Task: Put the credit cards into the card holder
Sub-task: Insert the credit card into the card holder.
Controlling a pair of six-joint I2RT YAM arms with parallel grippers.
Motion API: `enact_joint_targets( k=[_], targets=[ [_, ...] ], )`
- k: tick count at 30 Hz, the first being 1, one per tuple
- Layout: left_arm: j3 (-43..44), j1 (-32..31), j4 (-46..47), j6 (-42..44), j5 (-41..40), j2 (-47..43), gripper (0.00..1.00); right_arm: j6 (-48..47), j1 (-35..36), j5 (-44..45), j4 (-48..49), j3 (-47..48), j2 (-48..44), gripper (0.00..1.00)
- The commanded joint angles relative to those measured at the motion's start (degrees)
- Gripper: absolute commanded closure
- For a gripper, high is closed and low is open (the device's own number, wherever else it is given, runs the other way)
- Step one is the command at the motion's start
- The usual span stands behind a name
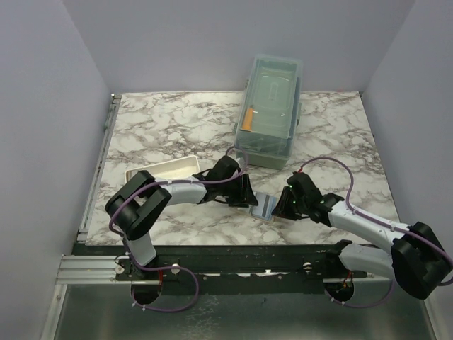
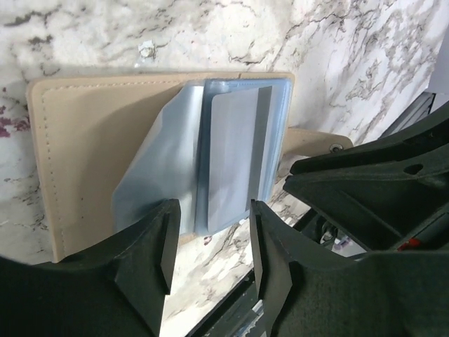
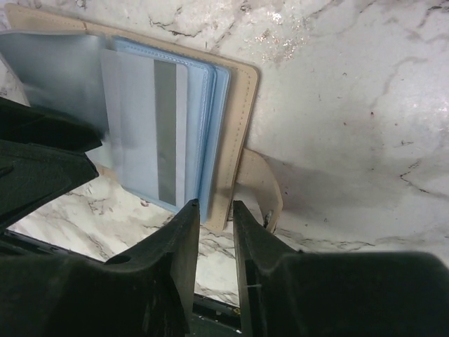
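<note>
The card holder (image 1: 265, 206), a tan wallet with light blue lining, lies open on the marble between my two grippers. In the left wrist view the wallet (image 2: 91, 140) shows a grey card (image 2: 235, 147) sitting in its clear blue sleeve. The card also shows in the right wrist view (image 3: 144, 119), with a darker stripe. My left gripper (image 2: 210, 239) is open, its tips at the sleeve's near edge. My right gripper (image 3: 215, 210) has its jaws a narrow gap apart at the wallet's tan edge (image 3: 235, 140), next to the strap. No orange-yellow card is in view.
A large translucent lidded box (image 1: 269, 113) stands at the back, with a short orange stick (image 1: 246, 120) inside. A white tray (image 1: 163, 168) lies behind the left arm. The table's front rail runs just in front of both grippers.
</note>
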Motion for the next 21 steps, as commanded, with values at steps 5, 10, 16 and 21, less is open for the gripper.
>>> enact_joint_targets(
  k=[5,10,16,21],
  targets=[
    [7.2,-0.3,-2.4,5.9,0.0,3.5,0.56,-1.1,-0.8,0.3,1.3,1.1,0.6,0.67],
    [9.3,-0.2,-4.3,5.6,-2.7,6.3,0.55,-1.6,-1.5,-1.0,2.7,1.5,2.5,0.67],
    [9.9,-0.3,-4.2,4.6,-2.6,7.9,0.52,-1.9,-2.0,-1.6,3.6,1.2,3.2,0.67],
    [9.1,-1.3,1.5,2.8,2.0,8.7,0.59,-2.4,-2.3,-2.4,5.6,1.1,5.5,0.68]
  ],
)
